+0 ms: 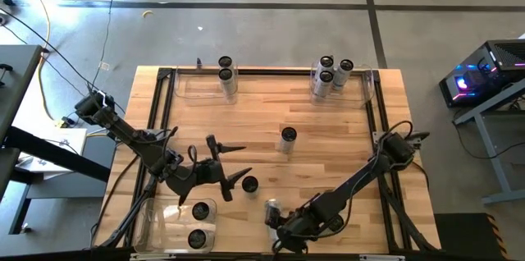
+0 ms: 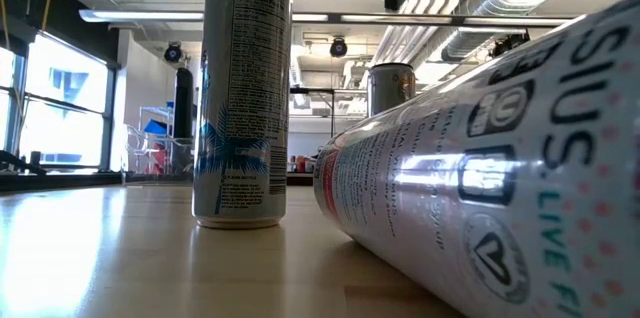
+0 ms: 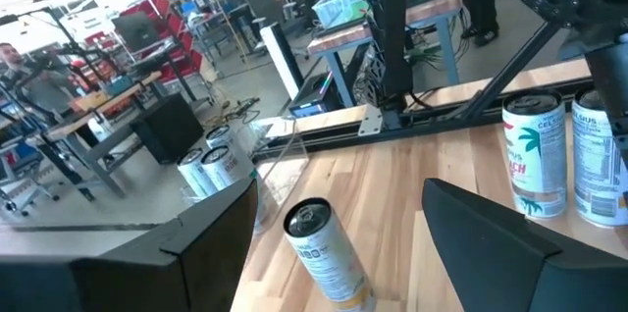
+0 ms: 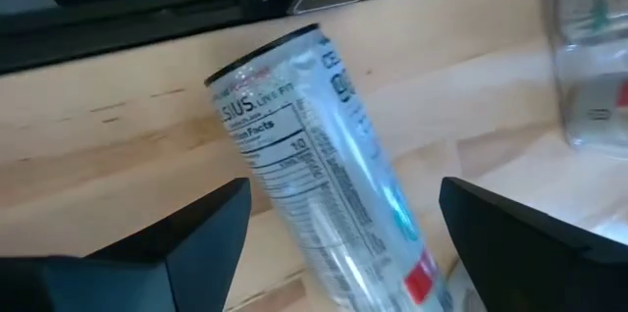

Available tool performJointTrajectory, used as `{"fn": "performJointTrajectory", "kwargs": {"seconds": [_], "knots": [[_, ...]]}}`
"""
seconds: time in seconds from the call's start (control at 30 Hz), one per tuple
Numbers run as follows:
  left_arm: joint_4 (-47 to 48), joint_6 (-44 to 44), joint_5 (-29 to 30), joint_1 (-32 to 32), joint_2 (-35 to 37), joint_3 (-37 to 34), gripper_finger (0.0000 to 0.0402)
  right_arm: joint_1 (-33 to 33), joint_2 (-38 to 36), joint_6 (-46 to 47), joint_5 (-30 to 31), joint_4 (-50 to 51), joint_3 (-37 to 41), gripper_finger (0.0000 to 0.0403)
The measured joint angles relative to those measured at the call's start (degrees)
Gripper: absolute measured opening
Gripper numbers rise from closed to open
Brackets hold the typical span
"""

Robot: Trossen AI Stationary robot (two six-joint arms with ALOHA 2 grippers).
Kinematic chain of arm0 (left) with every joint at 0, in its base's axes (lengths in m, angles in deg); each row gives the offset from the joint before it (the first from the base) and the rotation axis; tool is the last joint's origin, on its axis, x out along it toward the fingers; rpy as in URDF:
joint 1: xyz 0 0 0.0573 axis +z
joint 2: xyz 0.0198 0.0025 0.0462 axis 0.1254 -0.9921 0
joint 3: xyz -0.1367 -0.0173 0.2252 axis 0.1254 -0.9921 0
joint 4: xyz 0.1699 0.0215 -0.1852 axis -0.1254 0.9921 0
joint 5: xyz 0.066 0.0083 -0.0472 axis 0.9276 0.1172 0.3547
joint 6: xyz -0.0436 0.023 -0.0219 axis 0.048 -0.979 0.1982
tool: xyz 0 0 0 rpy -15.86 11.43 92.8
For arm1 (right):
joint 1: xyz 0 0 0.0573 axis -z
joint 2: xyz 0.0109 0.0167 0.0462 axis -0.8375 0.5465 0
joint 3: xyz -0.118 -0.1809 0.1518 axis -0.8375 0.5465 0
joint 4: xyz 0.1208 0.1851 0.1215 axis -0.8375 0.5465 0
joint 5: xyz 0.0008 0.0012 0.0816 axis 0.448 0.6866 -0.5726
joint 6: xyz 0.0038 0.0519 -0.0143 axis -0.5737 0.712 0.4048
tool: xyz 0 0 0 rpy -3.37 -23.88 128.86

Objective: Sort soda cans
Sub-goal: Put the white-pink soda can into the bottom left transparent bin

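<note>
Cans (image 1: 326,76) fill bins; five remain on the bench (image 1: 328,142); right gripper (image 4: 339,243), jaws spread, straddles one lying beside the near bin (image 1: 176,224).

The middle of the wooden table (image 1: 328,138) lies mostly bare, with one upright soda can (image 1: 288,136) standing alone there, well apart from the rest, so there is open room on every side of it. Along the far edge, two cans (image 1: 226,74) toward the left corner and a cluster of three cans (image 1: 330,75) toward the right corner leave a clear gap between them. Near the front edge, passage is tight: an upright can (image 1: 249,185), a toppled can (image 1: 271,212) and a clear bin (image 1: 184,224) crowd together.
</note>
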Motion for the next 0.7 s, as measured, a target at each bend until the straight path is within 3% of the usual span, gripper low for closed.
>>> {"fn": "performJointTrajectory", "kwargs": {"seconds": [0.37,0.57,0.7], "knots": [[2.8,2.8,0.0,0.1,0.0,0.0,0.0281,4.5,4.2,-5.2,-1.9,-1.9,0.0,0.0326],[3.4,4.1,0.0,0.1,0.0,0.0,0.0281,6.1,6.9,-3.3,-3.2,-3.0,0.2,0.0324],[4.5,5.4,0.0,0.1,0.0,0.0,0.0281,6.0,7.5,1.6,-2.1,-3.5,0.1,0.0302]]}}
